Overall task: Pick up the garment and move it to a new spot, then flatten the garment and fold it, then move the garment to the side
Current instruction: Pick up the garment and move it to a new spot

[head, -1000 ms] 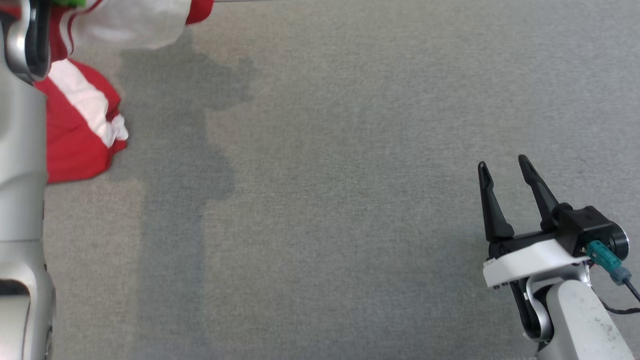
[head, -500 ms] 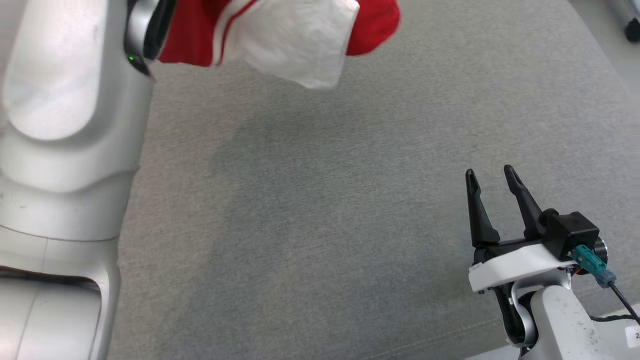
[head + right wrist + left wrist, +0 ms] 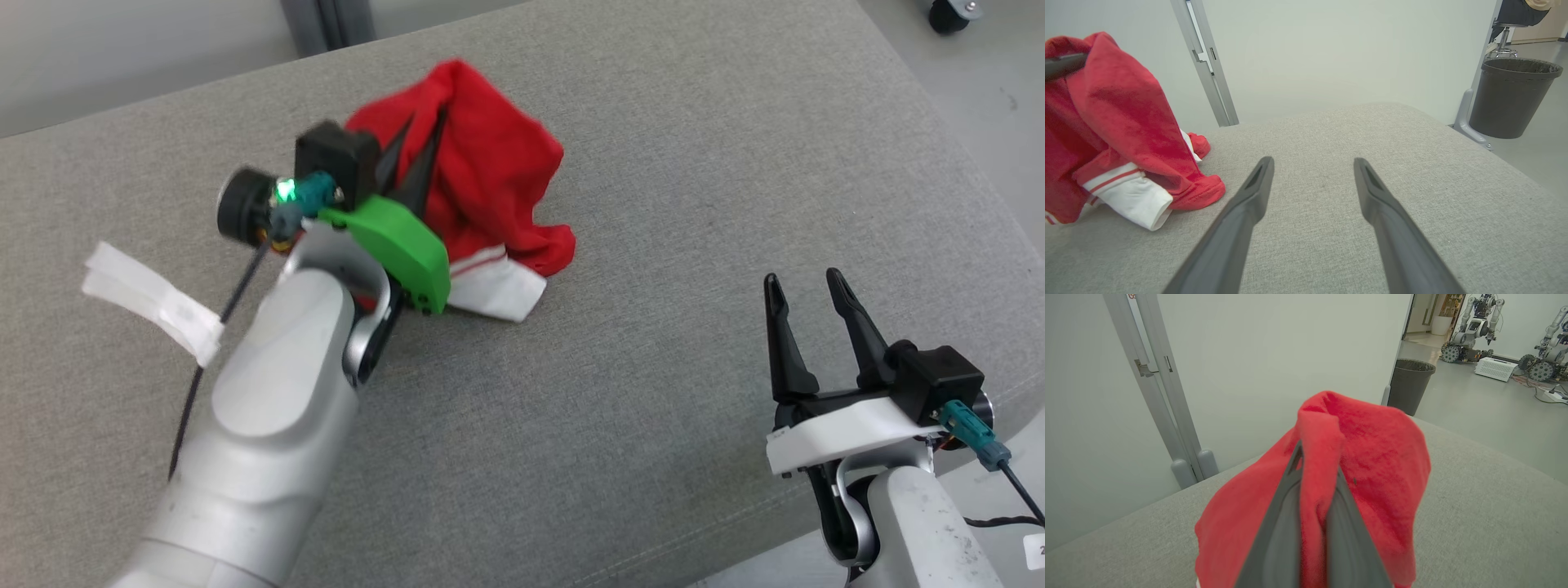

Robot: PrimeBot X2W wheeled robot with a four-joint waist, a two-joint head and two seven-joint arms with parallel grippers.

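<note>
Garment (image 3: 498, 180) pinched in L gripper (image 3: 424, 116) — contact hidden by red folds; R gripper (image 3: 802, 276) spread, empty

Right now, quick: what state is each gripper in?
Left gripper: shut on a fold of the red and white garment.
Right gripper: open, holding nothing.
</note>
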